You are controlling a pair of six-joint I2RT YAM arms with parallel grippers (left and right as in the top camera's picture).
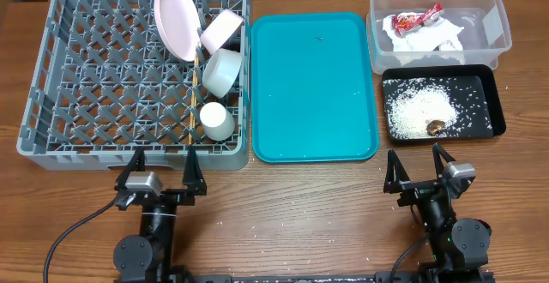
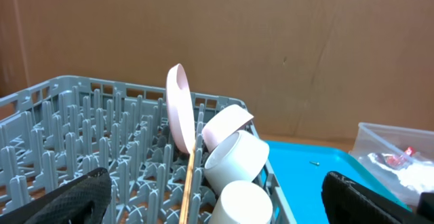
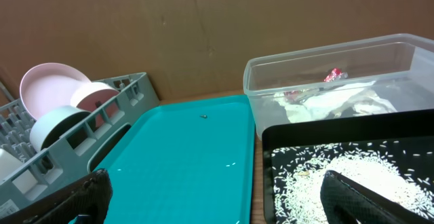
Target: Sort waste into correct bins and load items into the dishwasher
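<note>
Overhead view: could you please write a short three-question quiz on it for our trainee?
1. True or false: the red-and-white crinkled snack wrapper lies in the clear plastic rectangular tub.
2. The loose white rice grains lie in: A) the teal serving tray; B) the shallow black rectangular tray; C) the grey dish rack.
3. What do the left gripper and right gripper hold?
Key: 1 true; 2 B; 3 nothing, both are open.

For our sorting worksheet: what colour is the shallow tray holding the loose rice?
The tray is black, which shows most clearly in the overhead view.
</note>
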